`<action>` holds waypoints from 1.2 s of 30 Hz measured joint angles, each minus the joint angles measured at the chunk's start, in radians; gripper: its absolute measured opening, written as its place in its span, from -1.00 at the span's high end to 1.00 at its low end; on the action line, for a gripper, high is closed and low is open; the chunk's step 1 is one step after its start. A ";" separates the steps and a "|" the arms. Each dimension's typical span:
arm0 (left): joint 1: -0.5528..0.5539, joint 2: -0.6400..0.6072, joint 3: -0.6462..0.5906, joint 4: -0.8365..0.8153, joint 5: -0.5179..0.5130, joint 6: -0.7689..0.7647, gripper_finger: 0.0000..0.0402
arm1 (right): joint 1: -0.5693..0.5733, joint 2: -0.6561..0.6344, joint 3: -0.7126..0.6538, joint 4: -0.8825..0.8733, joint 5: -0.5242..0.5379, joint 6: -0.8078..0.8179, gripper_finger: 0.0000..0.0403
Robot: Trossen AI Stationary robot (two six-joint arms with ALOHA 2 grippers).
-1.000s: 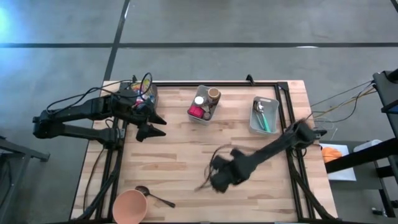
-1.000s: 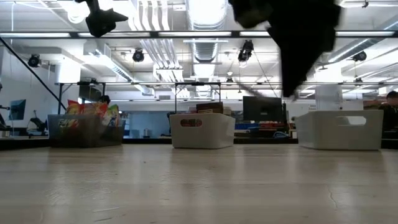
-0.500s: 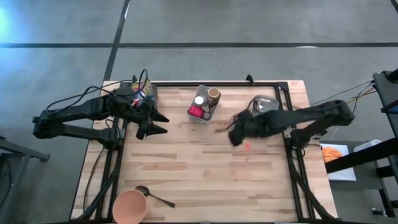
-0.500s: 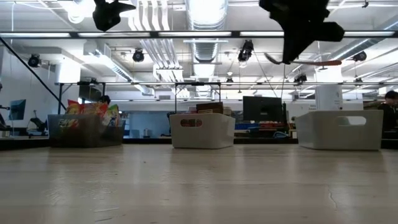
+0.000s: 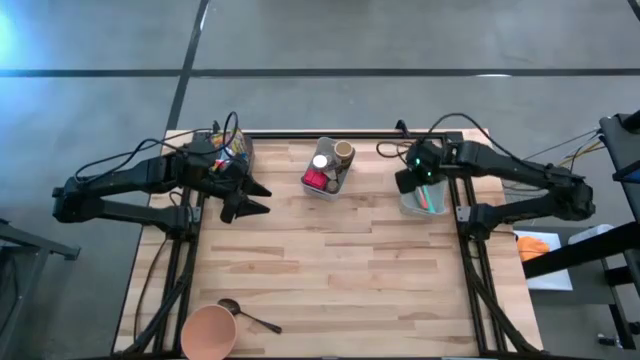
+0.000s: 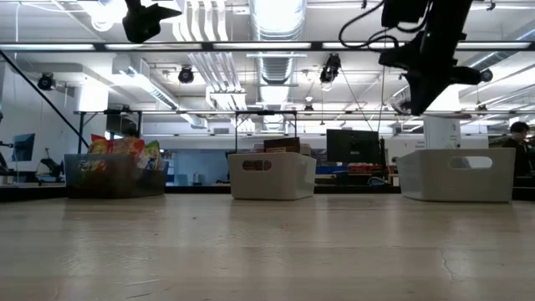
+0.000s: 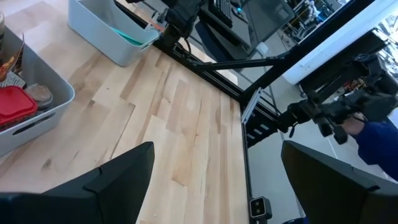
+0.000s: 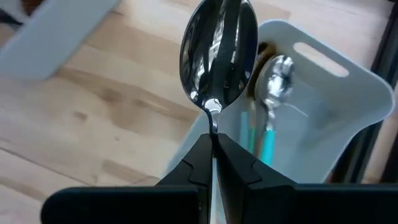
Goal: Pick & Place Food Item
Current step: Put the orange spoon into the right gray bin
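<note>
**Right gripper holds a spoon over the cutlery bin**

The right gripper (image 8: 212, 155) is clamped tight on the thin handle of a metal spoon (image 8: 219, 53), with the bowl of the spoon sticking out past the fingertips. It hangs above the left edge of the white cutlery bin (image 5: 425, 190) at the table's back right — in the right wrist view the spoon's bowl lies over the bin's rim, and inside the bin rest another spoon (image 8: 278, 71) and teal-handled utensils (image 8: 268, 140).

The left gripper (image 5: 248, 200) waits in the air over the back left of the wooden table (image 5: 330, 270), its fingers spread wide and holding nothing. Just behind it stands a dark bin of snack packets (image 5: 230, 150), the food items — none of them is in either gripper.

A white bin of small containers (image 5: 328, 170) sits at the back middle, between the other two bins. At the front left corner a pink bowl (image 5: 208, 332) stands with one more spoon (image 5: 245, 314) lying just beside it, well apart from both arms.
</note>
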 joint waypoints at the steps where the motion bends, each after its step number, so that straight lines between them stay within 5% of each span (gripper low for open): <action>1: 0.000 0.000 0.000 0.000 0.000 0.000 -0.76 | -0.033 0.006 -0.001 0.000 -0.016 -0.031 0.96; 10: 0.000 0.000 -0.001 0.000 -0.026 -0.023 -0.76 | -0.229 0.108 -0.016 0.003 -0.069 -0.241 0.96; 36: 0.000 0.000 -0.001 0.008 -0.026 -0.063 -0.76 | -0.233 0.157 -0.325 0.320 -0.125 -0.225 0.96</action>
